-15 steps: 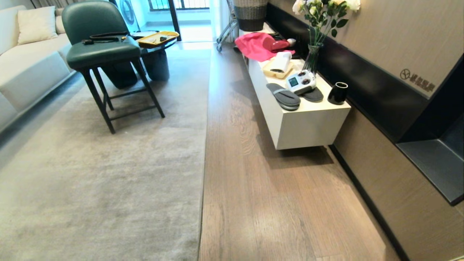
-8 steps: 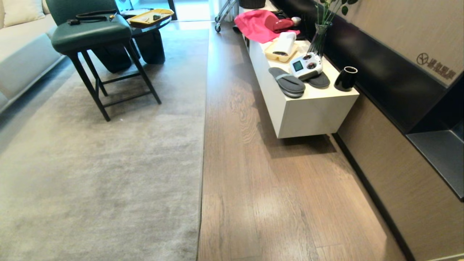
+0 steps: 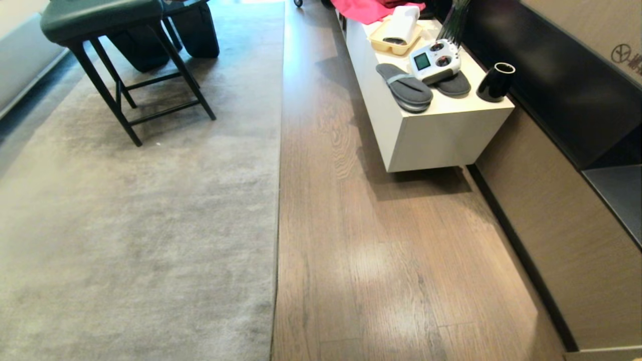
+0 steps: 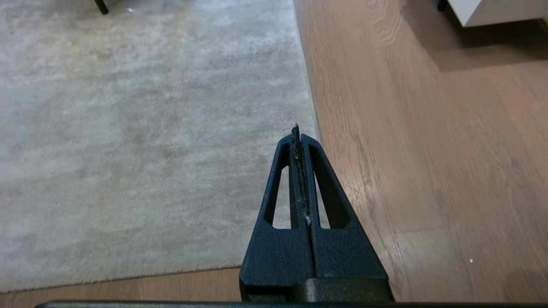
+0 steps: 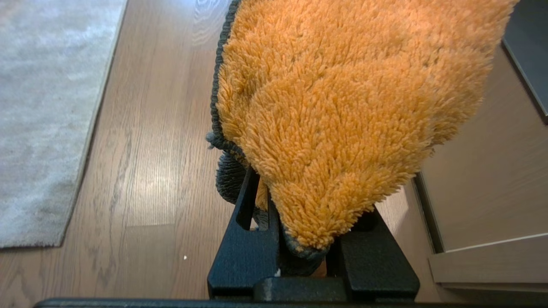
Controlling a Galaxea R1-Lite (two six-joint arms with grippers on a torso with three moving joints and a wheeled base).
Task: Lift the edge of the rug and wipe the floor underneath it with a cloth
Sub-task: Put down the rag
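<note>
The grey-beige rug (image 3: 140,225) lies flat on the left, and its straight rug edge (image 3: 278,200) runs away from me beside the brown plank floor (image 3: 381,260). Neither gripper shows in the head view. In the left wrist view my left gripper (image 4: 297,133) is shut and empty, hovering over the rug edge (image 4: 309,98) near its corner. In the right wrist view my right gripper (image 5: 295,188) is shut on the fluffy orange cloth (image 5: 342,107), whose dark grey side (image 5: 229,175) hangs beside one finger. The cloth hides the fingertips. Floor (image 5: 150,171) lies below it, with the rug (image 5: 43,107) off to one side.
A white low cabinet (image 3: 436,135) stands against the right wall, carrying grey slippers (image 3: 406,90), a white controller (image 3: 434,60) and a black cup (image 3: 495,81). A dark-legged chair (image 3: 125,75) stands on the rug at the far left. A dark baseboard (image 3: 526,260) lines the wall.
The head view has tipped downward, so the whole scene has slid up the picture. The rug, chair and cabinet themselves have not moved.
</note>
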